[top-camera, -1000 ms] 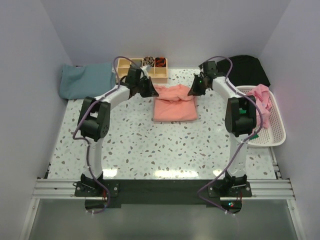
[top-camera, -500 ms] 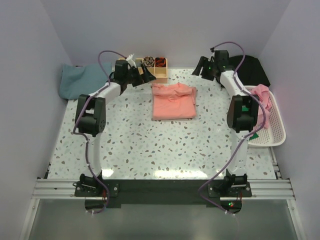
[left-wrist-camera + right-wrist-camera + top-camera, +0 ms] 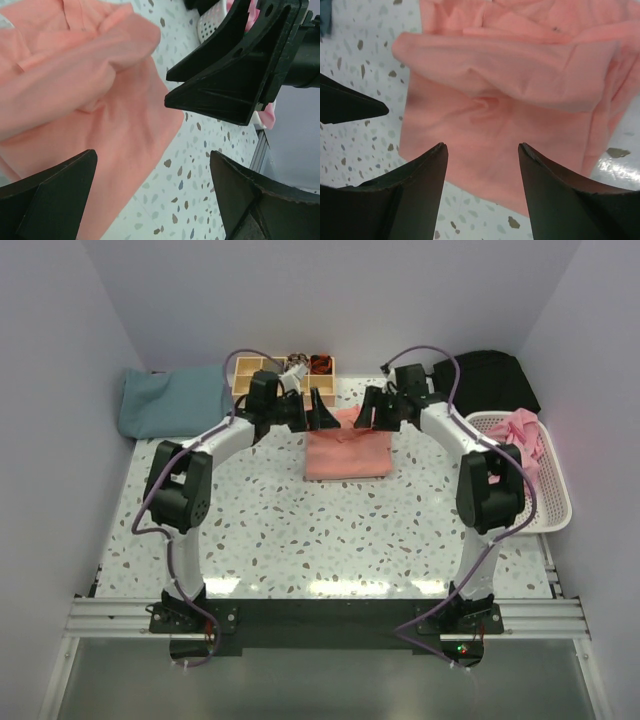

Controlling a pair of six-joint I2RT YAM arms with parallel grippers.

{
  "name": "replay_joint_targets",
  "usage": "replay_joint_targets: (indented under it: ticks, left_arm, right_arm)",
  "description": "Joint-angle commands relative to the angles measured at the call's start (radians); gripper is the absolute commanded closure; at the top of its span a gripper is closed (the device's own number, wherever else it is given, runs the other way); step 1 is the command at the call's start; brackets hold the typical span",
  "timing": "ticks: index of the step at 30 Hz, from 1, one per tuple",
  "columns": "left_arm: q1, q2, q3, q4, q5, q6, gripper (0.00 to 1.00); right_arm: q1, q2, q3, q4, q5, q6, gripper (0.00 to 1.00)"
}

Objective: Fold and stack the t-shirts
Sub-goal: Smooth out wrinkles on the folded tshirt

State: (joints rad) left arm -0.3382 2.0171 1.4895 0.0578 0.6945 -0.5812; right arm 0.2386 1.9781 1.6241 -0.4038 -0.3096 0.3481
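A salmon t-shirt (image 3: 347, 450) lies folded in a rough rectangle at the back middle of the table, with a loose fold bunched along its far edge. My left gripper (image 3: 322, 412) and right gripper (image 3: 366, 412) hover close together over that far edge, facing each other. Both are open and empty. The left wrist view has the shirt (image 3: 100, 90) under and left of the open left gripper (image 3: 153, 155), with the right gripper's fingers (image 3: 225, 95) just beyond. In the right wrist view the open right gripper (image 3: 481, 146) hangs above the shirt (image 3: 510, 85).
A teal t-shirt (image 3: 170, 400) lies at the back left. A wooden compartment box (image 3: 285, 375) stands behind the grippers. A black garment (image 3: 490, 380) sits at the back right, and a white basket (image 3: 545, 515) with pink clothing is along the right edge.
Both grippers opened and let go of the shirt's far corners. They drew back towards the wall, then swung inward over the shirt's far edge.
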Motion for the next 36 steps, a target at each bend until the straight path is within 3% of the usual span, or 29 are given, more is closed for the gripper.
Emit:
replay_joint_targets:
  ticks: [1,6,12,19,26,36]
  left_arm:
    - [-0.015,-0.026,-0.052,-0.016,0.025,0.035,0.00]
    - [-0.016,0.048,-0.029,0.046,0.011,0.026,0.00]
    - [-0.016,0.201,0.141,0.042,-0.003,0.027,0.00]
    - [-0.009,0.367,0.406,-0.056,-0.079,0.090,0.00]
    - [0.027,0.442,0.480,-0.090,-0.133,0.099,0.00]
    - [0.048,0.584,0.652,-0.176,-0.173,0.130,0.00]
  right_arm:
    - [0.018,-0.012,-0.053,-0.013,0.003,-0.012,0.38]
    - [0.021,0.067,-0.014,-0.001,0.012,-0.023,0.38]
    - [0.019,0.205,0.124,-0.032,0.059,-0.055,0.37]
    - [0.010,0.324,0.339,-0.075,0.118,-0.086,0.36]
    - [0.007,0.410,0.487,-0.106,0.161,-0.087,0.35]
    - [-0.016,0.652,0.839,-0.191,0.237,-0.077,0.33]
